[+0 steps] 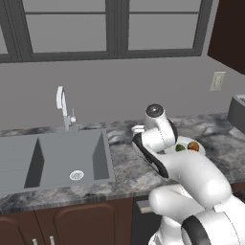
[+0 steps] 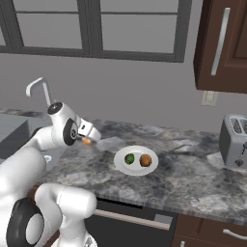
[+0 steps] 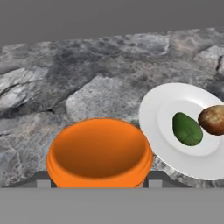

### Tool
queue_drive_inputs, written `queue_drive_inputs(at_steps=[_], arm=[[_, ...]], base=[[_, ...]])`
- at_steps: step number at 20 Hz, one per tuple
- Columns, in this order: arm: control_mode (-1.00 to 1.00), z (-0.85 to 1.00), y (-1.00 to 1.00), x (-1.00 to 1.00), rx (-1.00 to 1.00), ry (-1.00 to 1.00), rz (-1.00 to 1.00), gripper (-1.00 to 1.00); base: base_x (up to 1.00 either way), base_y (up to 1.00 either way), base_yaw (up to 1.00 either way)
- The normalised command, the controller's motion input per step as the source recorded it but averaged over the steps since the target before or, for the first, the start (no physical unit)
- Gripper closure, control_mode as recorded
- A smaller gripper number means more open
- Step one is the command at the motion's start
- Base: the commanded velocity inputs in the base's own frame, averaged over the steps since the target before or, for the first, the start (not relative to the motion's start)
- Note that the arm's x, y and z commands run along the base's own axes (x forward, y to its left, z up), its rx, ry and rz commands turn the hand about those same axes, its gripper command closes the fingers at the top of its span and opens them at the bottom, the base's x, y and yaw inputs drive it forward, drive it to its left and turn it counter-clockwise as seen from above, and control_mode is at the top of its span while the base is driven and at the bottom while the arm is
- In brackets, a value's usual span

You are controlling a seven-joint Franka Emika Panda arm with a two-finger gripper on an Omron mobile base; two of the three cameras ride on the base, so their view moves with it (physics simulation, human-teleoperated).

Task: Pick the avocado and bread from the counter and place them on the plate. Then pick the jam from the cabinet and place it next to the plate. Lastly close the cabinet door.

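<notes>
Now the step in hand looks like setting the jam down beside the plate, since both foods already lie on it.

At the far left of the right base view stands a curved silver faucet [image 2: 37,89]. Next comes the two-finger gripper [image 2: 87,141] of the white arm, low over the grey-and-white marbled stone counter [image 2: 193,169]. It is closed on the small orange-red rounded jam [image 3: 99,151], with the jaws only partly apart, one at each side of it. In the hand view the two dark tips sit at the jam's lower left and lower right, and the jam is seen from its end as a wide orange ring with a darker hollow middle.

To the right of the jam lies the round plain white shallow plate [image 3: 151,109], just beside it and, as far as I can tell, not touching. On the plate lie the small dark-green avocado [image 3: 187,129] and, right of it, the brown-orange chunk of bread [image 3: 213,119], close together.

To do this step well, I think the arm should lower straight onto the bare stone left of the plate, keep the jam level, and clear the rim. The jaws should open only once the jam rests on the stone, otherwise it may roll.

Further right stands a grey metal toaster [image 2: 235,140], and above it hangs the dark brown wooden cabinet door [image 2: 224,46] with its long silver bar handle.
</notes>
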Motion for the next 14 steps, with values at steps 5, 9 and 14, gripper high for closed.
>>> queue_drive_inputs(at_steps=[5,9,14], arm=[[-1.00,-0.09,-0.26,0.13,0.01,0.08,-0.09,1.00],[-1.00,-0.01,-0.21,0.06,0.02,0.12,-0.09,1.00],[-1.00,-0.41,-0.10,0.15,0.00,0.00,-0.09,1.00]], base=[[0.00,0.00,0.00],[0.00,0.00,0.00],[0.00,0.00,0.00]])
